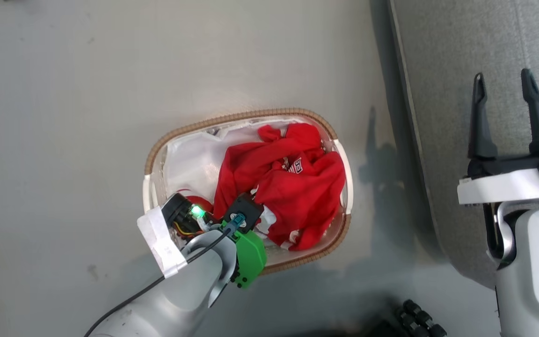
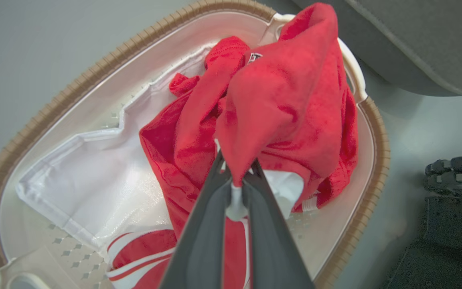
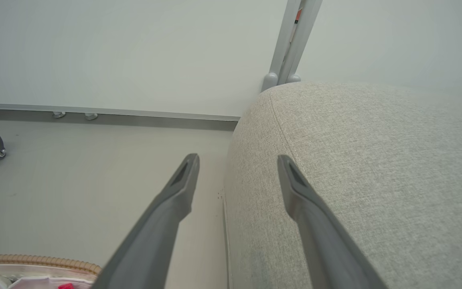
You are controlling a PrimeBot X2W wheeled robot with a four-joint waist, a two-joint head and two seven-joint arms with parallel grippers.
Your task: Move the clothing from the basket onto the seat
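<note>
Soft red clothing (image 2: 291, 100) pinched by left end effector (image 2: 237, 170).

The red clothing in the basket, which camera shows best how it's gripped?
Left wrist view: the left gripper is shut on a fold of the red clothing. Head view shows the pile from above, grip hidden behind the wrist. Right wrist view catches a red scrap.

Illegible white lettering (image 1: 296, 164) on clothing (image 1: 297, 199)

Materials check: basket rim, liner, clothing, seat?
Basket rim: brown, ribbed woven look, probably moulded plastic. Liner: white fabric, creased, hemmed edge. Clothing: soft red textile, matte, drapes in folds. Seat: grey upholstery fabric, matte, visible weave and seam.
</note>
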